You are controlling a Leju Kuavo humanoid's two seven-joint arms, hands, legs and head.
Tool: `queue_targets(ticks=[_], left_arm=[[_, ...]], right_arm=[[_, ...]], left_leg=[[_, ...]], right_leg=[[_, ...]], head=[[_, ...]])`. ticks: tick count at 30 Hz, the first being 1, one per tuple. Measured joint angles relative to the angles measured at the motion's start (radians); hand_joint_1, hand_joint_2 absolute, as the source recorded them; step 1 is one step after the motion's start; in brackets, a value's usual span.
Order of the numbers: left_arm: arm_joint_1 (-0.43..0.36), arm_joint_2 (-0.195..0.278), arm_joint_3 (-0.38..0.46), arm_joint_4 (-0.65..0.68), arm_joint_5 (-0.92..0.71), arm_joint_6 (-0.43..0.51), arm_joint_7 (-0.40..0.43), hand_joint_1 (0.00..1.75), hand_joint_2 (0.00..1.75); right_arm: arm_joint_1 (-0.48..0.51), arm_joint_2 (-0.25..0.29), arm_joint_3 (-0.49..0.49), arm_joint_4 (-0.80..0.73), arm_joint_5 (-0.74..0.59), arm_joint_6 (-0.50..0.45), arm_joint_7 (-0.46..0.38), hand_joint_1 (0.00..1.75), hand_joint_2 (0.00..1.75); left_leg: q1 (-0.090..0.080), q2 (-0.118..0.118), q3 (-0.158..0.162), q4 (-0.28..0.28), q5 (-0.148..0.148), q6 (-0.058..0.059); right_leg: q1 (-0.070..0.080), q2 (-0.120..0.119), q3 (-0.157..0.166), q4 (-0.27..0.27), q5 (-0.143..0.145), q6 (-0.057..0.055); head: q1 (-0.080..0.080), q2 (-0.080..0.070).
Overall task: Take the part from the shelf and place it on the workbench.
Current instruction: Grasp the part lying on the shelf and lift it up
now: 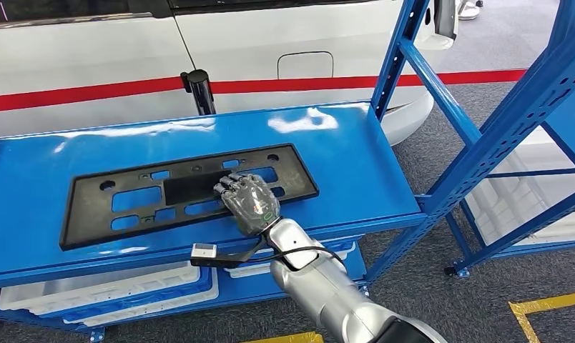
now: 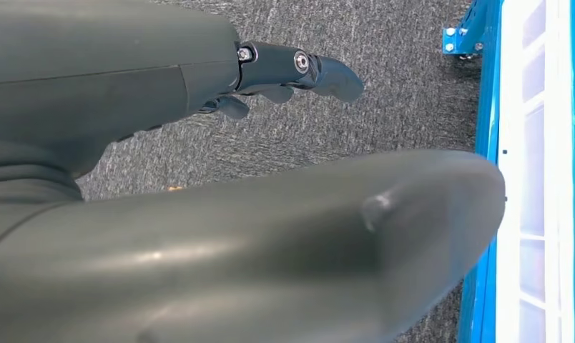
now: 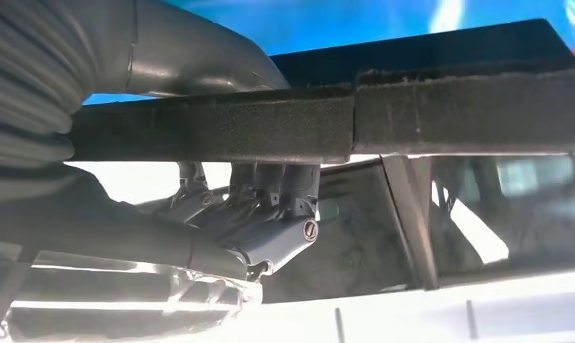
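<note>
Above the blue shelf (image 1: pixel 356 153), the right hand (image 1: pixel 247 202) is lying on the near edge of the black part (image 1: pixel 127 196), and the right wrist view shows its fingers (image 3: pixel 284 187) wrapping that edge, so it's gripping it. The part is held up off the shelf top; the hand is hiding some cutouts. The left hand (image 2: pixel 299 75) is hanging over grey carpet (image 2: pixel 385 100) holding nothing, fingers loosely apart, mostly blocked by dark casing.
</note>
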Motion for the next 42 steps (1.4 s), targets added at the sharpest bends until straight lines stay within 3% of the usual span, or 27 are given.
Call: queue_targets(ticks=[5, 9, 13, 16, 20, 26, 33, 42], left_arm=[[0.010, -0.003, 0.016, 0.000, 0.012, -0.016, -0.009, 0.00, 0.00], [0.015, -0.005, 0.023, 0.000, 0.013, -0.030, -0.011, 0.00, 0.00], [0.015, -0.006, 0.027, 0.000, 0.013, -0.032, -0.011, 0.00, 1.75], [0.016, -0.007, 0.029, 0.000, 0.013, -0.036, -0.011, 0.00, 1.75], [0.018, -0.007, 0.040, 0.000, 0.019, -0.053, -0.022, 0.00, 1.75], [0.027, 0.005, 0.047, 0.000, 0.023, -0.143, -0.052, 0.00, 1.75], [0.030, 0.017, 0.056, 0.000, 0.022, -0.131, -0.045, 0.00, 1.75], [0.030, 0.017, 0.070, 0.000, 0.028, -0.106, -0.031, 0.00, 1.75]], right_arm=[[0.021, 0.011, -0.125, -0.100, -0.227, 0.000, -0.181, 1.73, 1.75], [0.019, 0.004, -0.151, -0.174, -0.386, 0.003, -0.213, 1.72, 1.75], [0.023, -0.002, -0.157, -0.213, -0.414, 0.002, -0.218, 1.71, 1.75], [0.037, -0.014, -0.154, -0.283, -0.498, 0.027, -0.227, 1.72, 1.75], [0.066, -0.051, -0.133, -0.455, -0.669, 0.128, -0.221, 1.71, 1.75], [0.110, -0.111, -0.104, -0.694, -0.869, 0.244, -0.235, 1.71, 1.75], [0.155, -0.163, -0.092, -0.834, -0.969, 0.291, -0.254, 1.71, 1.75], [0.190, -0.194, -0.082, -0.869, -1.034, 0.337, -0.255, 1.71, 1.75]], left_leg=[[0.000, 0.000, -0.001, 0.000, 0.000, 0.000], [0.000, 0.000, -0.001, 0.000, 0.000, 0.000], [0.000, 0.001, -0.001, 0.000, 0.000, 0.000], [0.000, 0.000, -0.002, 0.000, 0.000, 0.000], [0.001, 0.000, -0.003, 0.000, 0.000, 0.000], [0.001, 0.000, -0.004, 0.000, 0.000, 0.000], [0.001, 0.000, -0.005, 0.000, 0.000, 0.000], [0.001, 0.000, -0.005, 0.000, 0.000, 0.000]], right_leg=[[0.000, 0.000, -0.001, 0.000, 0.000, 0.000], [0.000, 0.000, -0.001, 0.000, 0.000, 0.000], [0.000, 0.000, -0.002, 0.000, 0.000, 0.000], [0.000, -0.001, -0.002, 0.000, 0.000, 0.000], [0.000, -0.001, -0.004, 0.000, 0.000, 0.000], [0.000, -0.002, -0.005, 0.000, 0.000, 0.000], [0.000, -0.001, -0.005, 0.000, 0.000, 0.000], [0.000, -0.002, -0.005, 0.000, 0.000, 0.000]], head=[[0.000, 0.000], [0.000, 0.000], [0.000, 0.000], [0.000, 0.000], [0.000, 0.000], [0.000, 0.000], [0.000, 0.000], [0.000, 0.000]])
